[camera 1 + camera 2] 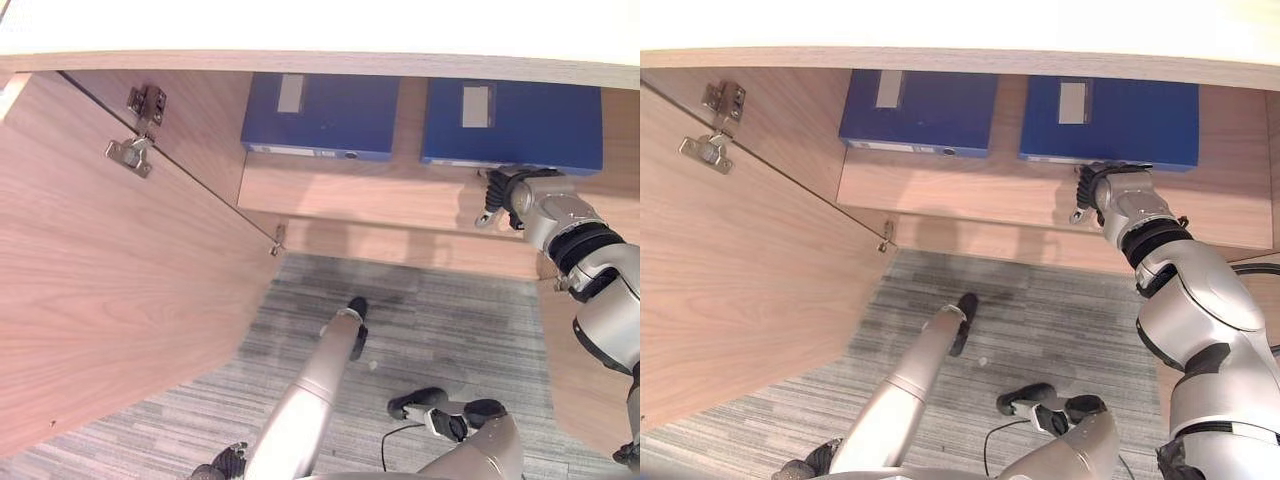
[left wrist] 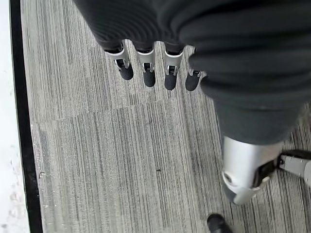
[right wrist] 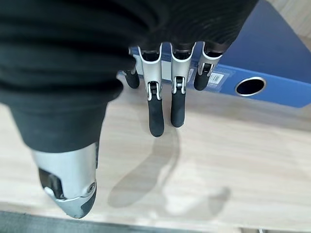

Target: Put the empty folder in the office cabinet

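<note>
**Right wrist view: hand loose at the folder's spine**

Right wrist view shows what the head cams can't: the right hand [image 3: 160, 97] has fingers [image 3: 156, 116] straight and relaxed, gripping nothing, hovering over the wooden shelf [image 3: 233, 160] w/ tips just beside the spine of the right blue folder [image 3: 272, 58]. Can't tell if they touch it. A round finger hole sits in that spine.

Left eye view gives the wider layout: two blue folders lie flat on the cabinet shelf, the left blue folder [image 1: 320, 112] apart from the right one, a strip of bare shelf between. The cabinet door [image 1: 110, 290] stands open on the left w/ metal hinges [image 1: 130, 155]; the cabinet's top edge cuts off the far part of the shelf.

Left wrist view: left hand [image 2: 146, 63] hangs over grey striped carpet [image 2: 121, 160], fingers straight, nothing held.
</note>
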Available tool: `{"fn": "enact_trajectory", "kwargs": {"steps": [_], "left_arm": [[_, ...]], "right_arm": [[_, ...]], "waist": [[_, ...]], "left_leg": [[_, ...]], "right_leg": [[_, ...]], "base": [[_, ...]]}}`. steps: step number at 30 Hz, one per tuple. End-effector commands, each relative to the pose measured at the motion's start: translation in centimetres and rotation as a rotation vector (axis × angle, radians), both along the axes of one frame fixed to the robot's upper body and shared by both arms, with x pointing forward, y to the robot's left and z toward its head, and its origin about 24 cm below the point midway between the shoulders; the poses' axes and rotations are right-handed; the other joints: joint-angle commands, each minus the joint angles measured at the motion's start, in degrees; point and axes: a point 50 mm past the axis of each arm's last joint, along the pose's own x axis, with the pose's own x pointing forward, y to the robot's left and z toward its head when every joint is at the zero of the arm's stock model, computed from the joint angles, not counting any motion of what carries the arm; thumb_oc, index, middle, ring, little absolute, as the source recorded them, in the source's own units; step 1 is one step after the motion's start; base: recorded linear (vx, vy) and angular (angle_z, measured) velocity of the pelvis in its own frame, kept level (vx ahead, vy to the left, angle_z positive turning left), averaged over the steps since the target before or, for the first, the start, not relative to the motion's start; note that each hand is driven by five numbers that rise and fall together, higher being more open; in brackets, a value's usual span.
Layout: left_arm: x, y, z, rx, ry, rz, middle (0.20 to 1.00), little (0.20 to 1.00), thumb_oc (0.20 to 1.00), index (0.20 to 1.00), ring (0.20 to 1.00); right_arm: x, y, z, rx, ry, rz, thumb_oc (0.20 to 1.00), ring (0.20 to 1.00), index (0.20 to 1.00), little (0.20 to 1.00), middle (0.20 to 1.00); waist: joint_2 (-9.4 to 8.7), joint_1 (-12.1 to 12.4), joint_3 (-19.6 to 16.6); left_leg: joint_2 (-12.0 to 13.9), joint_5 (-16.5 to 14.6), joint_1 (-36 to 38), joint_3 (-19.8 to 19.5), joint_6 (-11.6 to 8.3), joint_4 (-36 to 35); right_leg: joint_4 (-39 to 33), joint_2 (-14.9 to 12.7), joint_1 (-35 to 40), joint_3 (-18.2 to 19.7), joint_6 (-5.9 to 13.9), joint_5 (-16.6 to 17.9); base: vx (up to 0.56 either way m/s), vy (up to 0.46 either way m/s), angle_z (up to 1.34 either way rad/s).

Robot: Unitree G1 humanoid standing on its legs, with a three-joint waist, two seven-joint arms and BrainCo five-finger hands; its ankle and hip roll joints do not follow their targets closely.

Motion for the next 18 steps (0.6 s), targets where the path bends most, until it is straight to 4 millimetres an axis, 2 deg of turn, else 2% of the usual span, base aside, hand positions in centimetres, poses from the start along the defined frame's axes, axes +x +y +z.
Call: {"fn": "enact_trajectory", "kwargs": {"steps": [1,5,12,15,17,18], "left_arm": [[-2.1,2.9,0.1,0.068,0.064,0.084,1.000,1.000,1.000,1.000,1.000],[-2.2,2.9,0.1,0.064,0.068,0.088,1.000,1.000,1.000,1.000,1.000],[-2.1,3.2,0.2,0.070,0.059,0.087,1.000,1.000,1.000,1.000,1.000],[-2.2,3.7,0.3,0.081,0.055,0.094,1.000,1.000,1.000,1.000,1.000],[-2.3,3.8,0.4,0.082,0.056,0.095,1.000,1.000,1.000,1.000,1.000],[-2.6,4.1,0.4,0.091,0.061,0.111,1.000,1.000,1.000,1.000,1.000]], "right_arm": [[0.0,3.0,-2.2,0.060,0.141,0.125,1.000,1.000,1.000,1.000,1.000],[0.0,3.7,-1.6,0.073,0.143,0.159,1.000,1.000,1.000,1.000,1.000],[-0.2,4.3,-2.9,0.097,0.186,0.179,1.000,1.000,1.000,1.000,1.000],[-0.4,4.8,-4.3,0.093,0.223,0.192,1.000,1.000,1.000,1.000,1.000],[-0.4,4.8,-4.3,0.094,0.224,0.193,1.000,1.000,1.000,1.000,1.000],[-0.6,5.9,-5.4,0.087,0.254,0.230,1.000,1.000,1.000,1.000,1.000]], "waist": [[-1.09,-0.63,5.69],[-1.80,-0.84,5.25],[-3.13,-0.09,3.86],[-4.09,0.78,2.97],[-3.89,0.85,3.09],[-5.16,1.42,1.78]], "left_leg": [[0.60,-4.60,8.00,-0.81,1.79,-5.68],[1.33,-4.07,10.11,-1.01,1.67,-7.87],[2.46,-2.24,15.83,-1.64,0.94,-14.04],[3.86,-0.11,21.03,-1.94,-0.17,-19.91],[4.09,0.17,21.62,-2.16,-0.22,-20.51],[5.63,2.42,26.63,-2.57,-1.43,-26.29]], "right_leg": [[-3.71,-7.27,-3.57,13.58,7.44,22.17],[-4.95,-6.65,-2.74,13.46,8.17,23.92],[-10.14,-4.54,1.87,10.56,10.29,27.90],[-15.68,-1.58,6.35,7.81,11.51,30.82],[-16.29,-1.13,7.18,7.24,11.48,31.07],[-22.59,3.60,10.83,5.20,11.96,32.28]], "base": [[-0.04,0.003,0.04],[-0.02,0.003,-0.06],[0.00,-0.021,-0.01],[-0.01,-0.091,-0.09],[0.00,-0.085,-0.03],[0.01,-0.139,-0.04]]}}
